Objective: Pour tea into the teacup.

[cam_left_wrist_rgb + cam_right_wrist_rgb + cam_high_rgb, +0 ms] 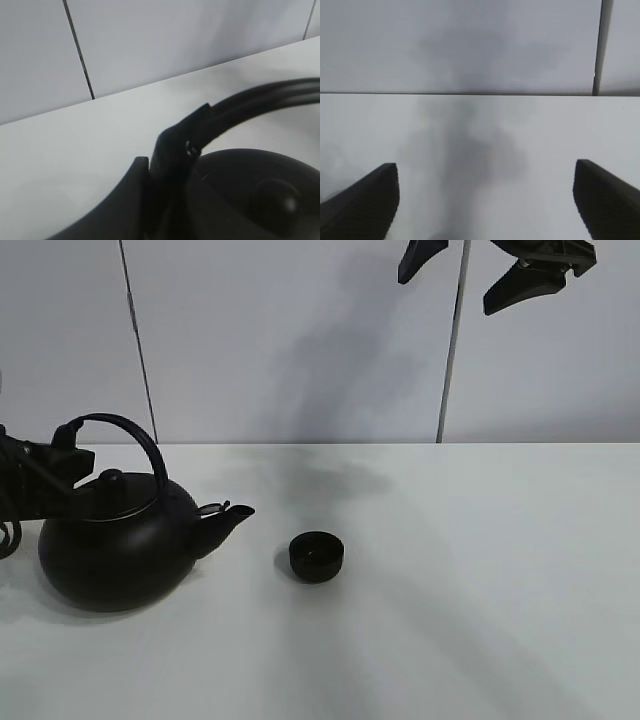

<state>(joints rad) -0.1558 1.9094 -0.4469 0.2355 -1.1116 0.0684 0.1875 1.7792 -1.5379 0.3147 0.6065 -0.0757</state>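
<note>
The left hand (58,452) blends black-on-black into the kettle (118,545) handle, its arm cut off by the high view's left edge. In its wrist view everything is blurred and the kettle runs off the frame; the fingers (170,160) seem to pinch the handle. The right hand (470,275) is clipped by the top edge, only finger ends showing. The teacup (316,556) interior is too dark to read.

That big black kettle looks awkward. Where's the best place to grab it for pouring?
The arched handle, gripped low on its rear end, coming from the side opposite the spout. The round body is too wide for fingers, and holding there lets the spout tip toward the teacup. The left gripper appears closed on that spot.
</note>
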